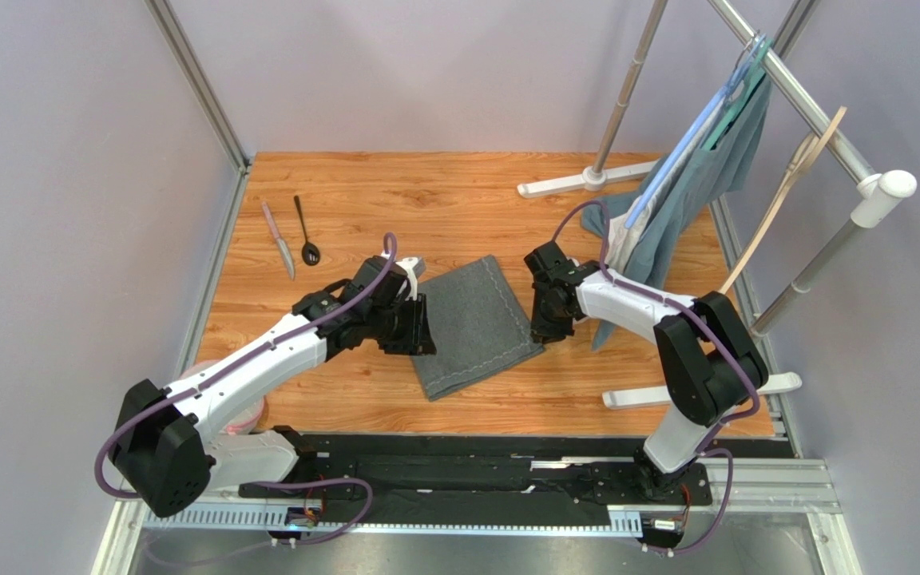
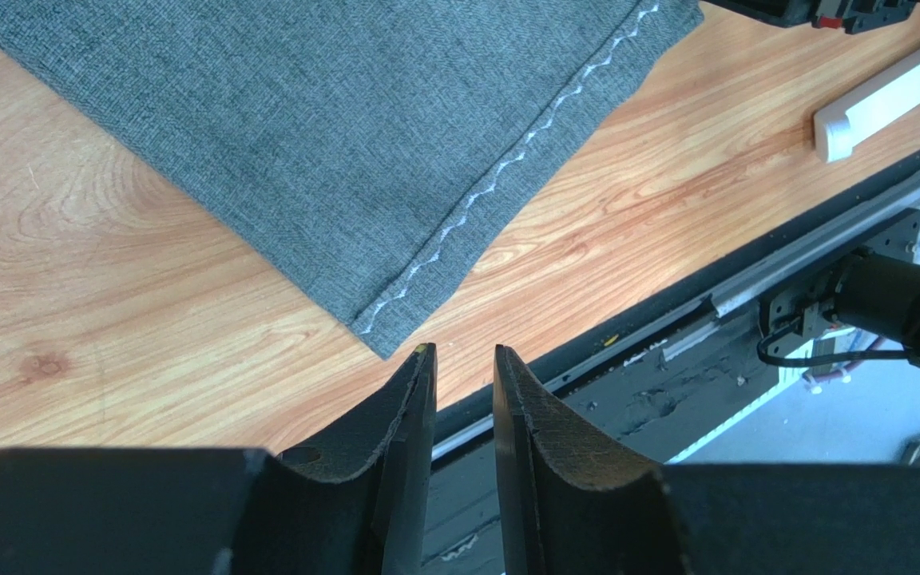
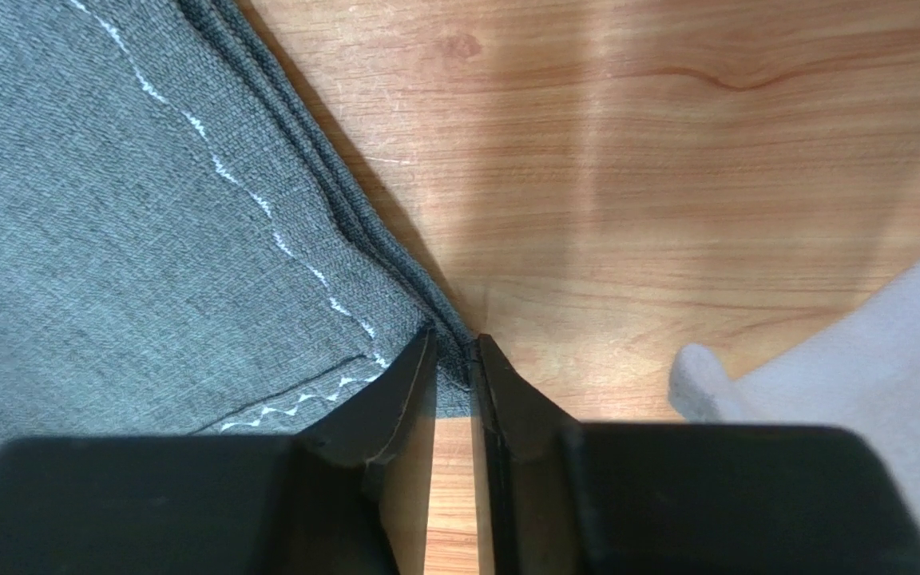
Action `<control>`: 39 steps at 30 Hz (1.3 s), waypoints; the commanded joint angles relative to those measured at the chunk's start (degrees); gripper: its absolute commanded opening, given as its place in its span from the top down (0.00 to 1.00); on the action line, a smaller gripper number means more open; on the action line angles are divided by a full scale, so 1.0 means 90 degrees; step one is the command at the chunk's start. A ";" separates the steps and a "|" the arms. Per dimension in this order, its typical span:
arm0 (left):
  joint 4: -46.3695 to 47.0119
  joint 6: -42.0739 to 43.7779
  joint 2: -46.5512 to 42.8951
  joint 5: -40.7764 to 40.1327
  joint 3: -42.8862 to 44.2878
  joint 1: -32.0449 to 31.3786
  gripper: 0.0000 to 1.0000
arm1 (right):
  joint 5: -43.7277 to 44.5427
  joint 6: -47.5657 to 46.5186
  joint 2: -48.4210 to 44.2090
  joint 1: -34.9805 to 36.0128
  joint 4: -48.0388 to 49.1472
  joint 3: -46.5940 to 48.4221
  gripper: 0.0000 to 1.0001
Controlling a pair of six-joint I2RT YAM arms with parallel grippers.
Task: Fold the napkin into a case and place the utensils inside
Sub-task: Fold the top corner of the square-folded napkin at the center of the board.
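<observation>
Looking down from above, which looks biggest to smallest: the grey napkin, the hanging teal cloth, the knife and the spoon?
1. The hanging teal cloth looks slightly larger, but it hangs nearer the camera, so this is unsure.
2. The napkin.
3. The knife and spoon look about alike and far smaller.

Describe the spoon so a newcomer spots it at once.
Look at the far-left corner of the wooden table. Two things lie side by side there. The spoon is the right one, black with an oval bowl, unlike the silver knife.
</observation>
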 commanded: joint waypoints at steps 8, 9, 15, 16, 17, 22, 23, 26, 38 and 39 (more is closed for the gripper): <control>-0.0138 0.0036 0.0047 -0.0397 0.0289 0.0037 0.66 | 0.0320 -0.0082 -0.0511 0.0153 -0.0127 0.0164 0.99; -0.0177 0.0007 0.0047 -0.0514 0.0299 0.0095 0.64 | 0.0408 -0.0121 -0.0550 0.0183 -0.0331 0.0329 1.00; -0.0079 -0.0023 -0.0071 -0.0320 0.0377 0.0572 0.62 | 0.0498 -0.0336 -0.0609 0.0388 -0.0578 0.0614 1.00; -0.0099 -0.0023 -0.0100 -0.0223 0.0397 0.0690 0.62 | 0.0178 -0.0337 -0.0599 0.0427 -0.0480 0.0662 1.00; -0.0080 -0.0061 -0.0110 -0.0145 0.0378 0.0826 0.62 | -0.0019 -0.0308 -0.0560 0.0514 -0.0353 0.0692 1.00; 0.0252 -0.0228 -0.0100 0.0851 0.0221 0.2164 0.62 | -0.1581 -0.0142 0.0500 0.0846 0.0887 0.1500 1.00; 0.0301 -0.0218 -0.0090 0.0959 0.0241 0.2301 0.62 | -0.1680 -0.0132 0.0775 0.0973 0.0956 0.2121 1.00; 0.0126 -0.0062 -0.0042 0.0940 0.0445 0.2546 0.63 | -0.2022 -0.0170 0.1779 0.1246 0.0918 0.3450 1.00; 0.0067 0.0026 -0.0188 0.0833 0.0143 0.2615 0.63 | -0.3136 0.0415 0.3512 0.1374 0.1268 0.5351 1.00; 0.0106 0.0016 -0.0159 0.0852 0.0124 0.2615 0.64 | -0.3127 0.0435 0.3561 0.1384 0.1308 0.5341 1.00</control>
